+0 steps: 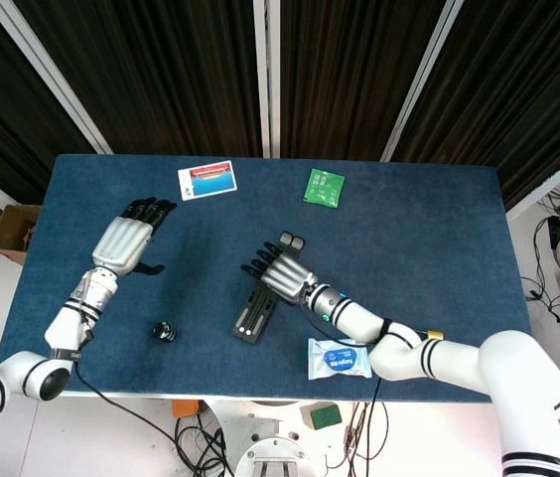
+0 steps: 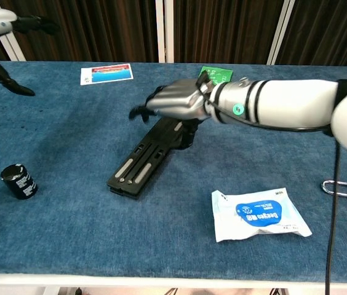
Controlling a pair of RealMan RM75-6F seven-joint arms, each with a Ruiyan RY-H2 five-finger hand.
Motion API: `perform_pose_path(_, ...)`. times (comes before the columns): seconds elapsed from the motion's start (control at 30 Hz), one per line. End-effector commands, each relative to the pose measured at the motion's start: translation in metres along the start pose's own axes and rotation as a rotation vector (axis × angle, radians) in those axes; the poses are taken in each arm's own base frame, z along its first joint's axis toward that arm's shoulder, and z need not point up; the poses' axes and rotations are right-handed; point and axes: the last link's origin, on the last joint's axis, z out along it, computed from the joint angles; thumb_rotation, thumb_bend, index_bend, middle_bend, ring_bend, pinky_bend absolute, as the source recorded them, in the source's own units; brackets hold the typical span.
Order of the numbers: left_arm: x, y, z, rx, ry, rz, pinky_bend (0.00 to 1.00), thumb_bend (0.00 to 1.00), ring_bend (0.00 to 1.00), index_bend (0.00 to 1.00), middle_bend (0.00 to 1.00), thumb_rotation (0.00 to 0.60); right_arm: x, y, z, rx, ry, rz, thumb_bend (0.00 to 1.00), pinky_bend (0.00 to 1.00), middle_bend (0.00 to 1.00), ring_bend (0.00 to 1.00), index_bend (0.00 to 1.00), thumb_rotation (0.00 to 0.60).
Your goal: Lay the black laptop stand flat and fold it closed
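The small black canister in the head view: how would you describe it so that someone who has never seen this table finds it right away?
Start at the blue table and go to its near left part. Between the left hand and the folded black laptop stand stands the small black canister, alone on the cloth. It is the only short upright cylinder; the rest are a card, packets, the laptop stand and a yellow item with a metal loop.

- Both arms are glossy white tubes, banded with black rings at the joints.
- The right robot hand [image 2: 176, 101] has a silver-grey metal back and black fingers [image 2: 139, 112].
- A thin black cable loops over its wrist, beside a small teal ring mark.
- The left robot hand [image 1: 121, 242] has the same silver back and black fingers; its forearm is segmented grey with dark bands.
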Motion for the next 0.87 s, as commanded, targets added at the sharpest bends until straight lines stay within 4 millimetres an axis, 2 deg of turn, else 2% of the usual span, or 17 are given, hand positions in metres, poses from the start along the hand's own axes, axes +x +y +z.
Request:
perform_pose_path(0.03,0.008,-0.019,-0.018,0.043,0.024,0.022,0.09,0.09,0.04,0.07,0.07,0.600,0.010,0.038,-0.060,-0.152,0.114,0.087,0.33,0.00,0.08,0.00,0.00,0.600)
perform_pose_path(0.13,0.016,-0.040,-0.038,0.087,0.062,0.059,0.09,0.09,0.04,0.07,0.07,0.600,0.014,0.059,-0.110,-0.268,0.183,0.125,0.33,0.00,0.10,0.00,0.00,0.600)
perform_pose_path(0.23,0.021,-0.061,-0.065,0.143,0.107,0.092,0.09,0.09,0.04,0.07,0.07,0.600,0.015,0.074,-0.168,-0.390,0.258,0.159,0.33,0.00,0.12,0.00,0.00,0.600)
perform_pose_path(0.27,0.022,-0.068,-0.078,0.163,0.120,0.094,0.09,0.09,0.04,0.07,0.07,0.600,0.014,0.080,-0.193,-0.440,0.284,0.165,0.33,0.00,0.12,0.00,0.00,0.600)
perform_pose_path(0.4,0.021,-0.088,-0.123,0.215,0.146,0.098,0.09,0.09,0.04,0.07,0.07,0.600,0.000,0.095,-0.272,-0.601,0.344,0.201,0.33,0.00,0.14,0.00,0.00,0.600)
perform_pose_path(0.5,0.019,-0.099,-0.157,0.246,0.173,0.097,0.09,0.09,0.04,0.08,0.08,0.600,-0.016,0.099,-0.320,-0.699,0.385,0.275,0.33,0.01,0.14,0.00,0.00,0.600)
perform_pose_path(0.57,0.017,-0.101,-0.180,0.268,0.192,0.100,0.09,0.09,0.04,0.09,0.09,0.600,-0.028,0.098,-0.345,-0.741,0.402,0.325,0.33,0.01,0.14,0.00,0.00,0.600)
perform_pose_path(0.67,0.011,-0.095,-0.210,0.281,0.222,0.093,0.09,0.09,0.04,0.09,0.09,0.600,-0.042,0.094,-0.369,-0.769,0.421,0.371,0.33,0.01,0.14,0.00,0.00,0.600)
perform_pose_path(0.8,0.001,-0.085,-0.237,0.294,0.201,0.100,0.09,0.09,0.04,0.09,0.09,0.600,-0.055,0.090,-0.382,-0.772,0.422,0.406,0.33,0.01,0.14,0.00,0.00,0.600)
perform_pose_path(0.87,-0.002,-0.082,-0.243,0.315,0.186,0.101,0.09,0.09,0.04,0.09,0.09,0.600,-0.057,0.088,-0.383,-0.766,0.419,0.409,0.33,0.01,0.14,0.00,0.00,0.600)
